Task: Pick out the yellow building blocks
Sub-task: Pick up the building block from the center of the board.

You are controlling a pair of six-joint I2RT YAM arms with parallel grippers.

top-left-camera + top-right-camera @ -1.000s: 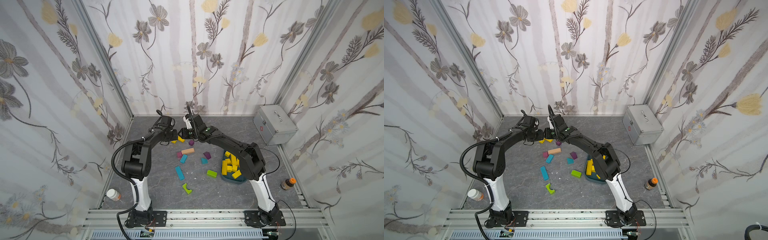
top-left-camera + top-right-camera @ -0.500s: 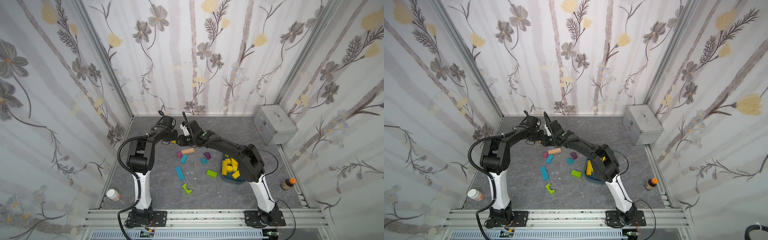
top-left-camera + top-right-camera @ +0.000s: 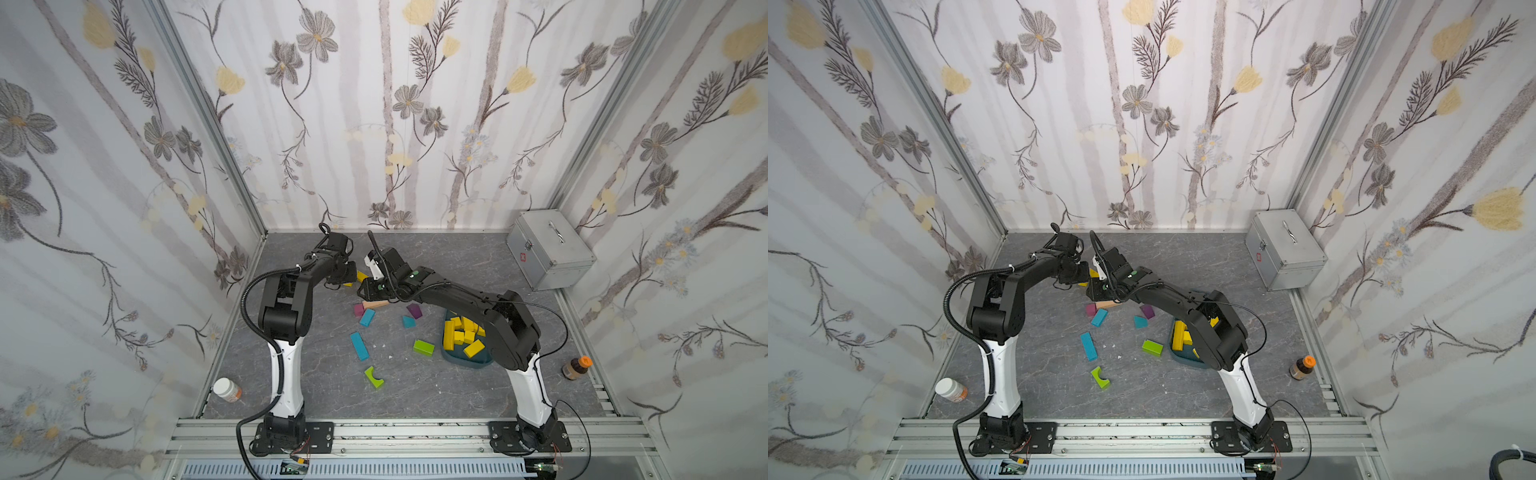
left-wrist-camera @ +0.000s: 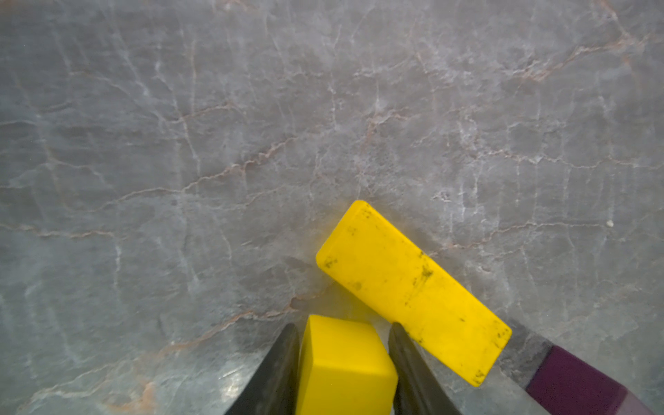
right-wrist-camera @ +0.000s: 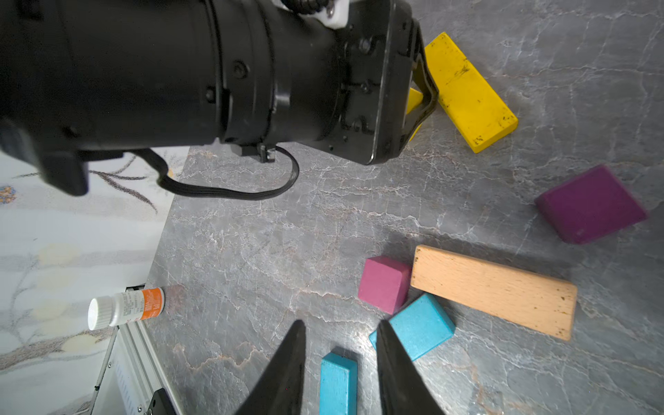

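Note:
My left gripper [image 4: 343,325] is low over the floor at the back, shut on a small yellow cube [image 4: 345,363], one finger against each side. A scuffed yellow bar [image 4: 413,291] lies flat right beside it; in the right wrist view the bar [image 5: 467,93] shows past the left gripper's fingers [image 5: 425,97]. My right gripper [image 5: 341,323] hangs above the floor, open by a narrow gap, holding nothing. Several yellow building blocks [image 3: 459,332] are piled in a teal bin [image 3: 469,363], under the right arm in both top views.
Loose on the floor are a peach bar [image 5: 496,291], a magenta cube [image 5: 384,284], a purple block [image 5: 589,204], blue blocks [image 5: 420,325] and lime green blocks [image 3: 423,347]. A pill bottle [image 3: 226,390], a brown bottle [image 3: 575,367] and a metal case [image 3: 550,253] stand near the walls.
The left jaws have drawn in against the yellow cube. The right arm has shifted only slightly beside it.

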